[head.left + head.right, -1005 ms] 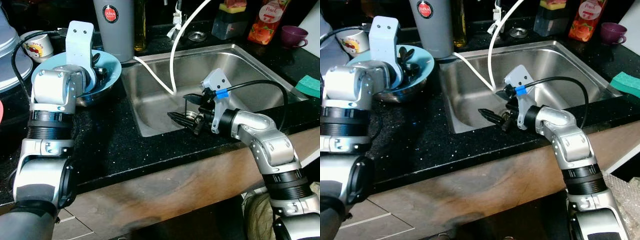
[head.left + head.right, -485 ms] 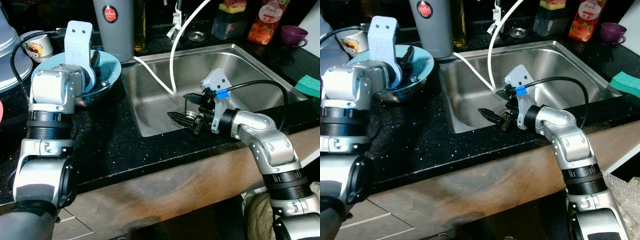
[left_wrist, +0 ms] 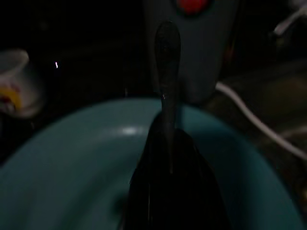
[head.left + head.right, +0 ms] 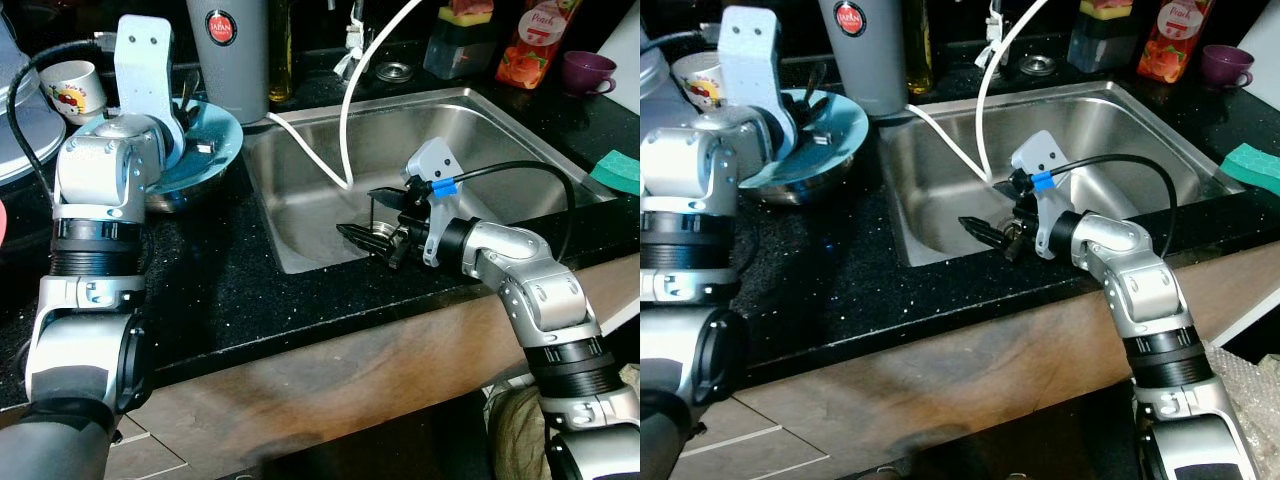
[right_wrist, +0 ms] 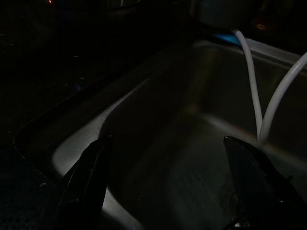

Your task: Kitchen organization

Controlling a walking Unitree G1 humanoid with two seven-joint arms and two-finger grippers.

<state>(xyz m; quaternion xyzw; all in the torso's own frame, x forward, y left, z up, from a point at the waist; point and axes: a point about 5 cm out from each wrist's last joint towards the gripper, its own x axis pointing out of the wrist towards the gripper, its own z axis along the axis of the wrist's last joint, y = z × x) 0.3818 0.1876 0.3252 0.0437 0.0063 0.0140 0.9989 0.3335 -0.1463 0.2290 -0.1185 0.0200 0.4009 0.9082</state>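
Note:
A light blue plate (image 4: 218,135) sits on the black counter left of the sink, on top of a steel bowl (image 4: 185,197). My left gripper (image 3: 168,143) hovers just over it, shut on a slim metal utensil (image 3: 166,52) whose rounded end sticks out past the fingertips. A small metal piece (image 4: 205,148) lies on the plate. My right gripper (image 4: 357,212) hangs low in the steel sink (image 4: 500,130) near its front wall, open with nothing between its fingers (image 5: 86,177).
A white hose (image 4: 345,120) loops down into the sink close to my right gripper. A grey canister (image 4: 228,50) and a white mug (image 4: 72,85) stand behind the bowl. A juice bottle (image 4: 535,40), purple cup (image 4: 585,72) and green sponge (image 4: 620,170) sit at the right.
My left gripper has risen from the blue plate, with the utensil in it. The right arm has not moved.

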